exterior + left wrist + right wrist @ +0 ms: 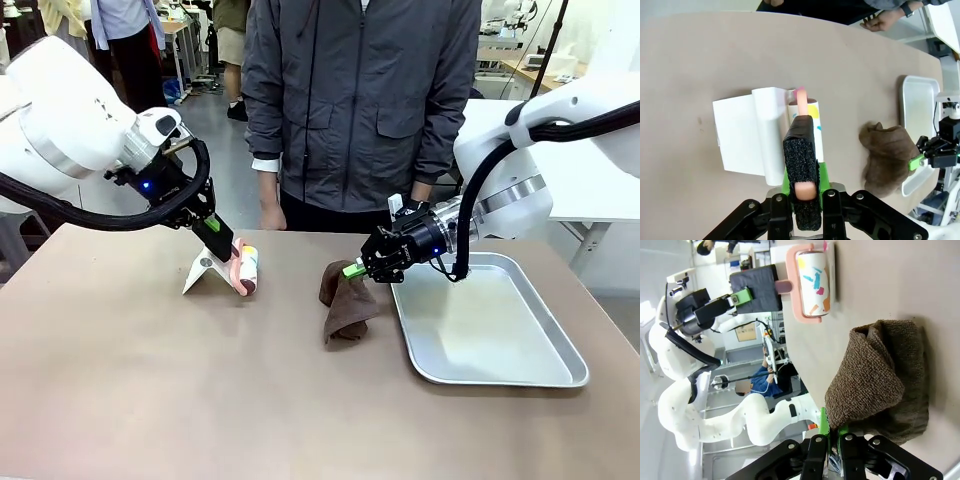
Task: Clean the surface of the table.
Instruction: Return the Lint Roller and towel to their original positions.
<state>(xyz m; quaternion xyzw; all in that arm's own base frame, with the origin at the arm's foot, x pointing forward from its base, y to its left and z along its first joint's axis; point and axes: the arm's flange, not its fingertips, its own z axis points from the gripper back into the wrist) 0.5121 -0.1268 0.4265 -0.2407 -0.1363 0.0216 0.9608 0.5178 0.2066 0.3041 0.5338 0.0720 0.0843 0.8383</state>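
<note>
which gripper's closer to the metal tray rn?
Right. The right gripper sits at the metal tray's left edge, shut on the brown cloth. The left gripper is well left, shut on the lint roller.

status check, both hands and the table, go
Left hand shut on lint roller, beside its white stand. Right hand shut on brown cloth. Table: metal tray at right.

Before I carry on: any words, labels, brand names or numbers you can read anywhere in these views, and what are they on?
No text can be read anywhere.
Lint roller, held by the left gripper: coloured flecks, no letters.
White stand: blank.
Brown cloth, held by the right gripper: no tag seen.
Metal tray: no marking.
</note>
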